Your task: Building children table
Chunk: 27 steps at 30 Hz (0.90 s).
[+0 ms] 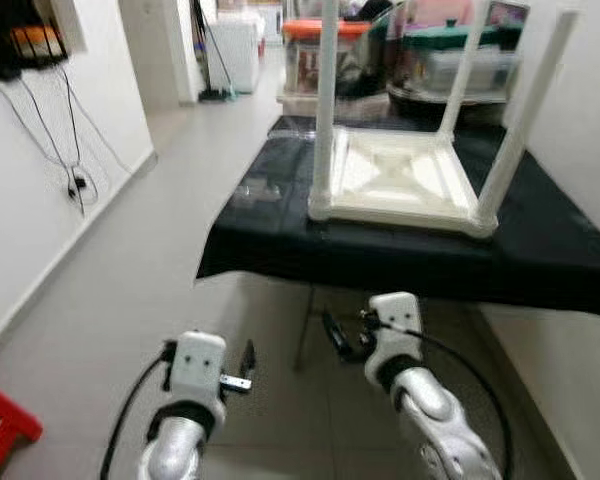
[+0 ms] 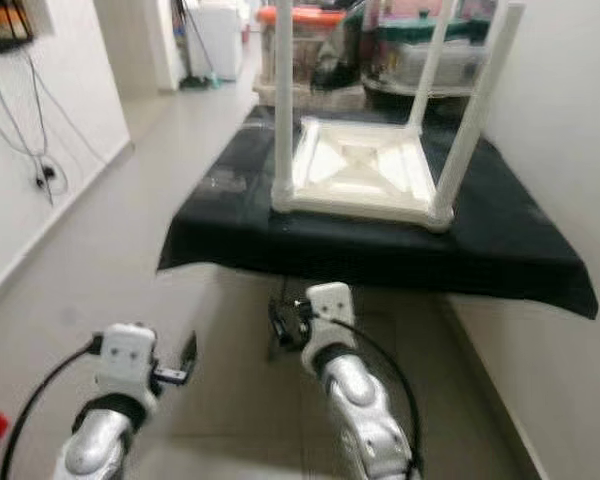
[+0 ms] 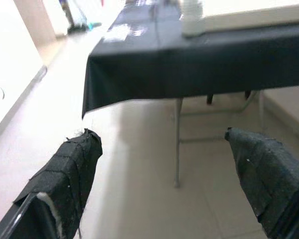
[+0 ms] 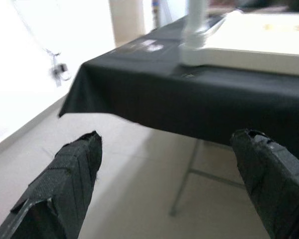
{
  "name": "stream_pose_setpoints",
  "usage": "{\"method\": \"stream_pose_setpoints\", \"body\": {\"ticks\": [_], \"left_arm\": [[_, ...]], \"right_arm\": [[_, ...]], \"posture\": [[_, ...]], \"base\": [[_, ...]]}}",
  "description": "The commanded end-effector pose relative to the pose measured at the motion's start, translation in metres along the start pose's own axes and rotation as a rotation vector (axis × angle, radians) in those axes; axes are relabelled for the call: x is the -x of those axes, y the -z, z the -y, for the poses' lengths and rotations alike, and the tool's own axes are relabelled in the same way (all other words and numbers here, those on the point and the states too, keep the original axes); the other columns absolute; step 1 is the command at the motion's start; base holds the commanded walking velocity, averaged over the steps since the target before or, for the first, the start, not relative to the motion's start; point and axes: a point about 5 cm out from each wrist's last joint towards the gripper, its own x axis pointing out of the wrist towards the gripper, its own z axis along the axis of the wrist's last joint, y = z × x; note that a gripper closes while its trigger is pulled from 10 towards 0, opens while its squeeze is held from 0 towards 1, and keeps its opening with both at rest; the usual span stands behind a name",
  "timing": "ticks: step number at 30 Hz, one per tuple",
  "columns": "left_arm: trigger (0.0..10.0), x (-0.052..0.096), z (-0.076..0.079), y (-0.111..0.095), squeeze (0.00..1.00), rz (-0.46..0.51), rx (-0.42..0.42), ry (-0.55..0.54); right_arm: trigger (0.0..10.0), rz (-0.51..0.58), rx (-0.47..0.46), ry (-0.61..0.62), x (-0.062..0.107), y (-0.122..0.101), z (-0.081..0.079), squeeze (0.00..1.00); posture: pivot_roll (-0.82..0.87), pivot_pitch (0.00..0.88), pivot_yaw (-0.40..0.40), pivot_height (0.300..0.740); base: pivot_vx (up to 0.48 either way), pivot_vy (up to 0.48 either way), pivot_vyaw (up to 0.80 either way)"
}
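Note:
A white children's table (image 1: 400,185) lies upside down on a black-clothed folding table (image 1: 280,240), and three of its white legs (image 1: 325,100) point straight up. Both of my arms hang low in front of that table, below its near edge and apart from it. My left gripper (image 3: 162,144) is open, its padded fingers (image 3: 74,164) spread wide with only floor between them. My right gripper (image 4: 167,144) is open too and faces the cloth's front edge and the nearest leg socket (image 4: 194,47). Neither holds anything.
Lidded storage boxes (image 1: 325,50) stand at the back of the black table. A white wall runs close along the right. On the left are a tiled corridor, wall cables (image 1: 75,185) and a red stool (image 1: 0,430) at the lower corner. Metal table legs (image 3: 178,144) stand under the cloth.

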Motion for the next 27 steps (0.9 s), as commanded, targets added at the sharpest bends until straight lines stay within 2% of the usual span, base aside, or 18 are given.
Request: {"method": "stream_pose_setpoints", "body": {"ticks": [1, 9, 13, 18, 27], "left_arm": [[10.0, -0.001, -0.005, -0.003, 0.00, 0.019, -0.025, -0.032], [10.0, -0.005, -0.017, -0.010, 0.00, 0.042, -0.001, -0.109], [10.0, -0.003, -0.009, -0.006, 0.00, 0.047, 0.000, -0.041], [10.0, -0.001, -0.005, -0.004, 0.00, 0.038, 0.000, -0.025], [10.0, -0.002, -0.006, -0.005, 0.00, 0.040, -0.002, -0.029]], "right_arm": [[10.0, 0.013, -0.007, -0.006, -0.001, -0.004, -0.002, 0.00], [10.0, 0.035, -0.002, -0.023, -0.002, -0.007, -0.002, 0.00], [10.0, 0.038, 0.016, -0.039, -0.003, -0.007, -0.004, 0.00], [10.0, 0.041, 0.023, -0.044, -0.003, -0.007, -0.005, 0.00], [10.0, 0.042, 0.023, -0.040, -0.003, -0.007, -0.005, 0.00]], "posture": [[0.20, 0.000, -0.070, 0.740], [0.21, 0.000, -0.077, 0.740], [0.20, 0.000, -0.078, 0.740], [0.21, 0.000, -0.077, 0.740], [0.21, 0.000, -0.076, 0.740]], "base": [[0.000, 0.000, 0.00], [0.000, 0.000, 0.00], [0.000, 0.000, 0.00], [0.194, 0.000, 0.00], [0.243, 0.000, 0.00]]}}
